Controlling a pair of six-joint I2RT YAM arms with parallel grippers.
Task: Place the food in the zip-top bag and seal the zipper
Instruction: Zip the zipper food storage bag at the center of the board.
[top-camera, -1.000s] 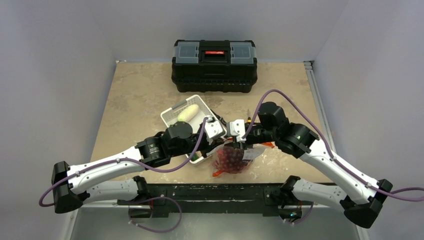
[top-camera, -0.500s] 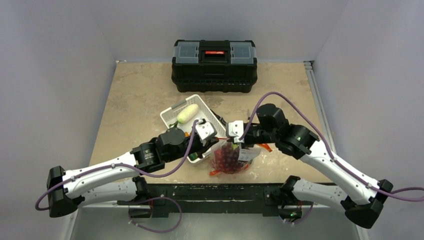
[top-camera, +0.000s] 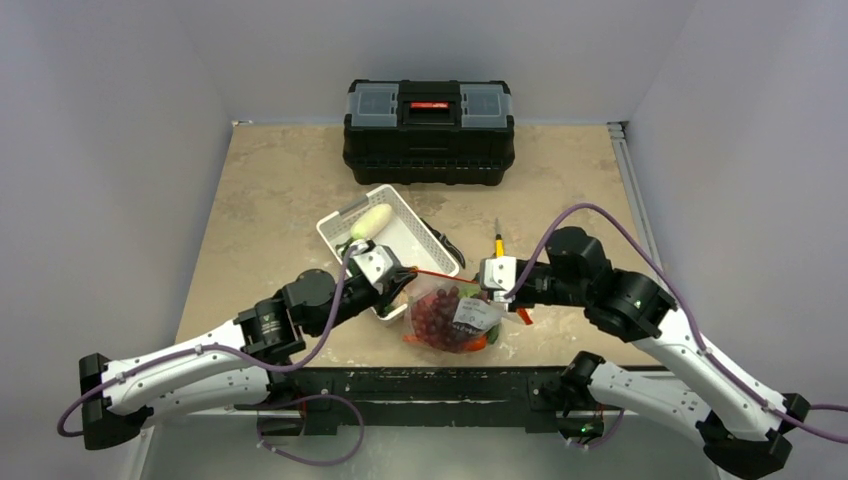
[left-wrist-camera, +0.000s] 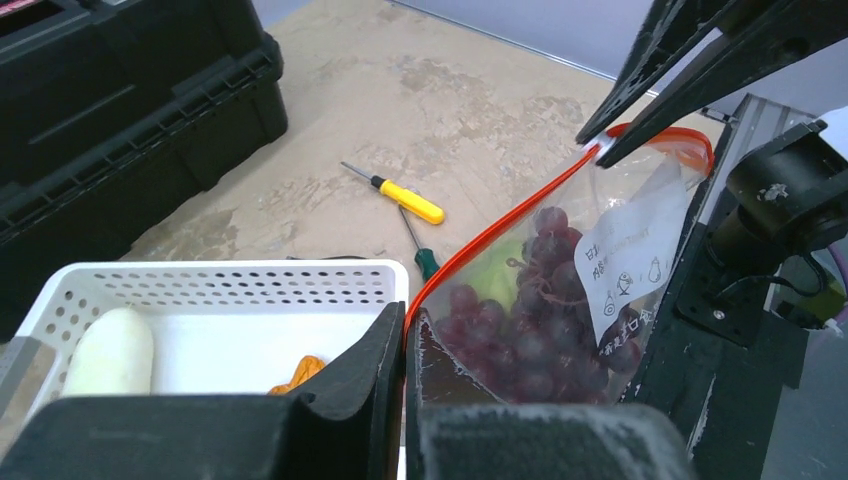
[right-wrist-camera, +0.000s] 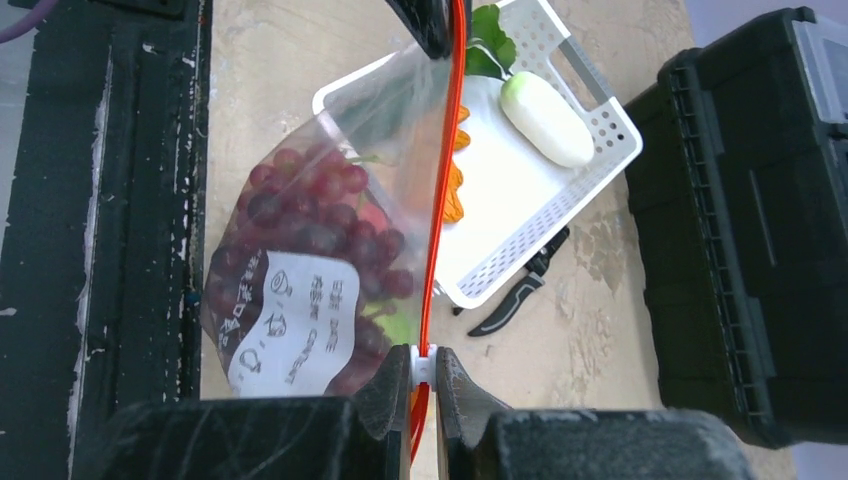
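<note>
The clear zip-top bag (top-camera: 455, 318) hangs between both grippers near the table's front edge, with dark red grapes (left-wrist-camera: 530, 335) and a pale green piece (left-wrist-camera: 505, 268) inside. Its orange-red zipper (top-camera: 445, 274) is pulled taut. My left gripper (left-wrist-camera: 405, 325) is shut on the zipper's left end (right-wrist-camera: 458, 60). My right gripper (right-wrist-camera: 422, 368) is shut on the white slider (right-wrist-camera: 422, 362) partway along the zipper. In the white basket (top-camera: 425, 245) lie a white oblong (right-wrist-camera: 545, 118), orange pieces (right-wrist-camera: 452, 190) and green leaves (right-wrist-camera: 490, 40).
A black toolbox (top-camera: 428, 130) stands at the back. Black pruning shears (right-wrist-camera: 515, 295) lie beside the basket. A yellow-handled screwdriver (left-wrist-camera: 410, 200) and a green-handled one (left-wrist-camera: 425, 262) lie on the table behind the bag. The black front rail (right-wrist-camera: 100, 200) runs just below the bag.
The right gripper has shut on the slider and drawn back to the right. The left gripper moved left. The zipper now stretches straight between them.
</note>
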